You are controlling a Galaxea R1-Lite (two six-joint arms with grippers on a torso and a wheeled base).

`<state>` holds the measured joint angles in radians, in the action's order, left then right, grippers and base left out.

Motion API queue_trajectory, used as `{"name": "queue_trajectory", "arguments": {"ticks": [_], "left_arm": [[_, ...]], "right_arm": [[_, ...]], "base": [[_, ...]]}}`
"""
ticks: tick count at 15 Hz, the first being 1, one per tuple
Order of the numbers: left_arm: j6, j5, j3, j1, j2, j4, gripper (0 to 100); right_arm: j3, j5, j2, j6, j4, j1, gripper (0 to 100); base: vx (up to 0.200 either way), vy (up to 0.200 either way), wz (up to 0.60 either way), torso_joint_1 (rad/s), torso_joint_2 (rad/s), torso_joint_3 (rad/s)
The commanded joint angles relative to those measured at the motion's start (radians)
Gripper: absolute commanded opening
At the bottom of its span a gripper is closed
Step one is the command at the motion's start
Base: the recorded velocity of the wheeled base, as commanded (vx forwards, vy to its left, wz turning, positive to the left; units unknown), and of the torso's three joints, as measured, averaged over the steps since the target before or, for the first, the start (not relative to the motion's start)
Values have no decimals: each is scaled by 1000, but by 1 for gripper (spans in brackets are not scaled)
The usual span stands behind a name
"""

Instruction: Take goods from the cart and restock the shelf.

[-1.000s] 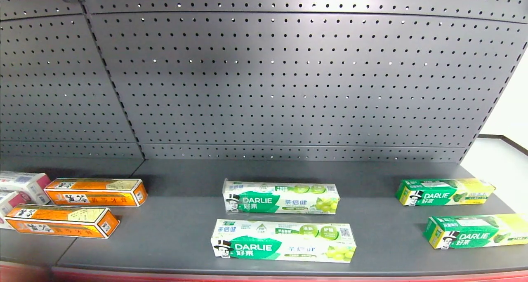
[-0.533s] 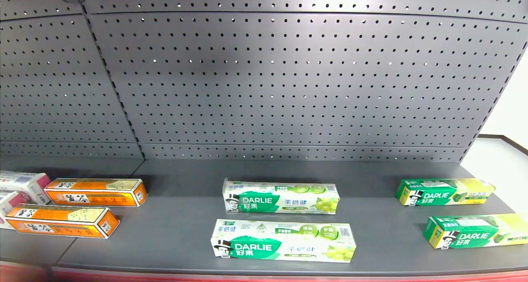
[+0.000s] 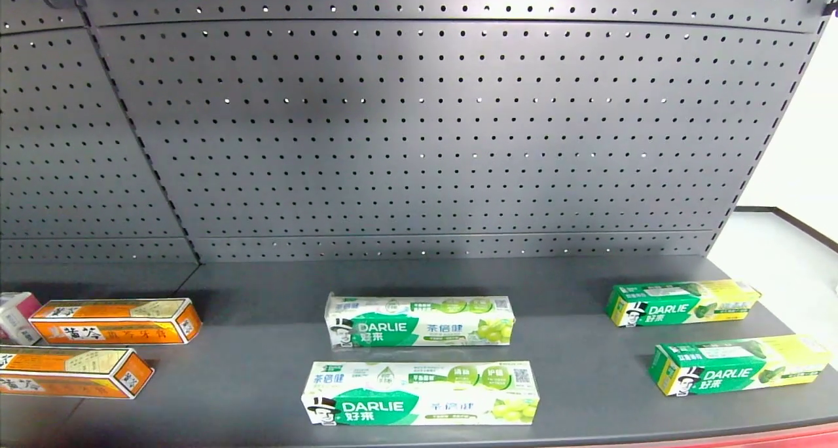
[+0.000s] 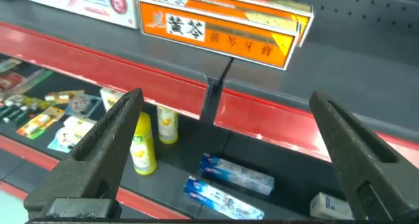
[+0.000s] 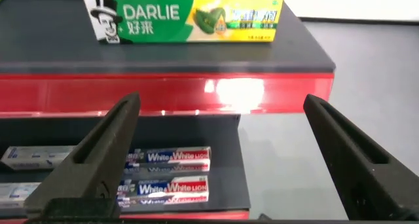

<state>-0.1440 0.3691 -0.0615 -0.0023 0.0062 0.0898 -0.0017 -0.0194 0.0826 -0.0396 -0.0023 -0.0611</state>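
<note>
Desk: Status on the restock?

Operator: Partly stocked, I'd say. On the shelf [image 3: 275, 343] I count three pairs of boxes lying flat, the pairs well apart. On the left are the far orange box [image 3: 114, 320] and the near orange box [image 3: 72, 371]. In the middle are the far white-and-green box [image 3: 419, 320] and the near white-and-green box [image 3: 419, 392]. On the right are the far green-and-yellow box [image 3: 681, 302] and the near green-and-yellow box [image 3: 740, 364]. A white-and-pink box [image 3: 16, 314] sits just beside the far orange one, at the left edge.

Desk: Anything in hand?

Operator: Nothing. My left gripper [image 4: 224, 96] hangs in front of the shelf's red edge strip [image 4: 275, 122], below the orange pair, jaws spread wide with nothing between them. My right gripper [image 5: 221, 98] is at the right end, below the near green-and-yellow box, also spread and empty. Past it I see blue-and-white boxes [image 5: 169, 157] on a lower tier.

Desk: So what's left?

Operator: I judge we're somewhere in the middle. Every kind has two boxes down, but bare deck lies between the pairs and behind them, so there's room for more. With both grippers empty, the next step is a trip to the cart for another box. I can't tell how much stock the cart holds.
</note>
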Motion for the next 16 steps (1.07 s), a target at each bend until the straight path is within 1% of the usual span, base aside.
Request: {"name": "queue_trajectory", "arguments": {"ticks": [1, 2, 12, 13, 14, 16], "left_arm": [[0, 1, 0, -1, 0, 1, 100], [-2, 1, 0, -1, 0, 1, 100], [-6, 2, 0, -1, 0, 1, 100], [-14, 2, 0, -1, 0, 1, 100], [-49, 2, 0, -1, 0, 1, 100], [-51, 2, 0, -1, 0, 1, 100]], "right_arm": [[0, -1, 2, 0, -1, 0, 100], [0, -1, 0, 0, -1, 0, 100], [0, -1, 2, 0, -1, 0, 100], [0, -1, 0, -2, -1, 0, 100], [0, -1, 2, 0, -1, 0, 100], [0, -1, 2, -2, -1, 0, 100]], "base": [[0, 200, 0, 7, -2, 7], [0, 200, 0, 2, 2, -2], [0, 0, 0, 0, 0, 0], [-200, 0, 0, 2, 2, -2], [-200, 0, 0, 2, 2, -2], [0, 0, 0, 0, 0, 0]]}}
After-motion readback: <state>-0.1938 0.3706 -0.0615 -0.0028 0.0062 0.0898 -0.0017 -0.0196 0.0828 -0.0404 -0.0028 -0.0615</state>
